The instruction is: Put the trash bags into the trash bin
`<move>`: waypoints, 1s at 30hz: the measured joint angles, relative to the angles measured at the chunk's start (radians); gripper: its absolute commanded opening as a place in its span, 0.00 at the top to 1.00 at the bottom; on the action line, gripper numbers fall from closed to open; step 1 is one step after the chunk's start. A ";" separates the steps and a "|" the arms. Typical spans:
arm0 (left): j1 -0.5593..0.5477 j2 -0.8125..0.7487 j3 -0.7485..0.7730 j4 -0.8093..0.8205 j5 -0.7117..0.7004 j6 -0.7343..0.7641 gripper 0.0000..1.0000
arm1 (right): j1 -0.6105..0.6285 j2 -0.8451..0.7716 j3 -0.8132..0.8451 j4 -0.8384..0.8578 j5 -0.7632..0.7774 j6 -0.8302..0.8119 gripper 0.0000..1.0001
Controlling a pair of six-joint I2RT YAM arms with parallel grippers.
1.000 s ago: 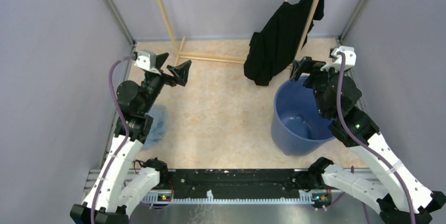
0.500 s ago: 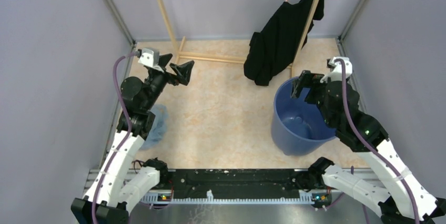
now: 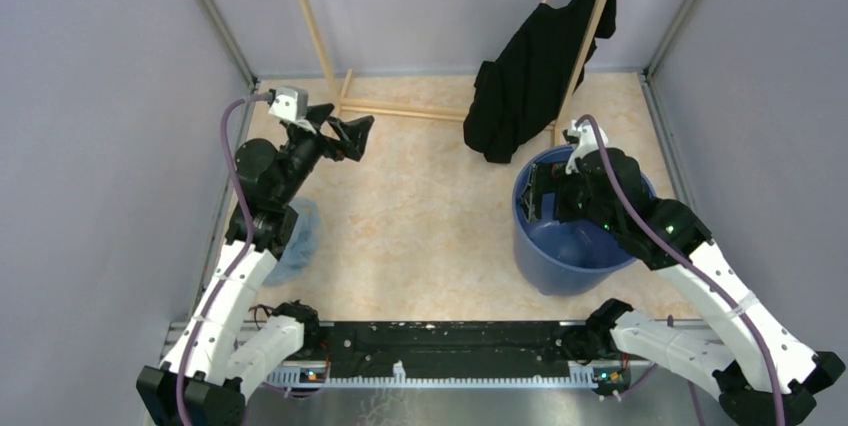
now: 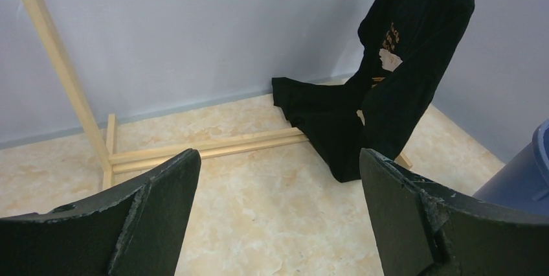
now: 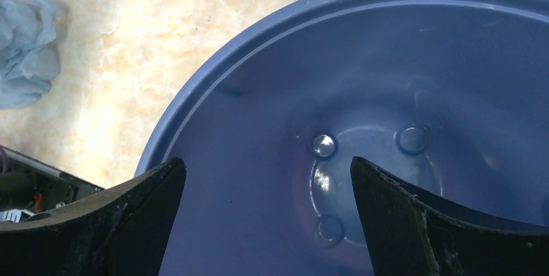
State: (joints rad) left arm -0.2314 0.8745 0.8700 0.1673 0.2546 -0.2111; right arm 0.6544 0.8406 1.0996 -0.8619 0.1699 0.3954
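You are looking at one trash bag, one trash bin, one black garment and one wooden rack.

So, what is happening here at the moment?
Two robot arms are meant to put a trash bag into a bucket, but neither holds anything. The pale-blue bag lies crumpled on the floor beside the left arm. The left gripper is open, raised above the floor. The right gripper, also open, hovers over the empty blue bucket.

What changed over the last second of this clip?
The right gripper swung left from the far rim of the trash bin to over its mouth, open and empty. The left gripper edged slightly right, also open. The trash bag, bin and black garment stayed put.
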 measured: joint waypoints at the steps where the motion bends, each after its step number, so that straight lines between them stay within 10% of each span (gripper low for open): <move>1: 0.000 0.005 0.003 -0.005 -0.001 0.000 0.01 | 0.000 0.000 0.000 0.000 -0.010 -0.001 0.02; 7: -0.003 0.056 0.049 -0.065 -0.094 -0.005 0.01 | 0.000 0.000 0.003 0.000 -0.011 -0.014 0.01; 17: 0.015 0.204 0.146 -0.396 -0.693 -0.123 0.02 | 0.000 -0.040 0.096 -0.019 -0.019 -0.069 0.01; 30: 0.093 0.101 -0.153 -0.674 -0.810 -0.425 0.02 | 0.011 0.063 0.206 0.259 -0.355 -0.122 0.01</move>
State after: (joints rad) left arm -0.1379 0.9760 0.7174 -0.5072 -0.5552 -0.6357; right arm 0.6651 0.9035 1.3056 -0.6033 -0.1852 0.2737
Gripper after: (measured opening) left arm 0.985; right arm 0.985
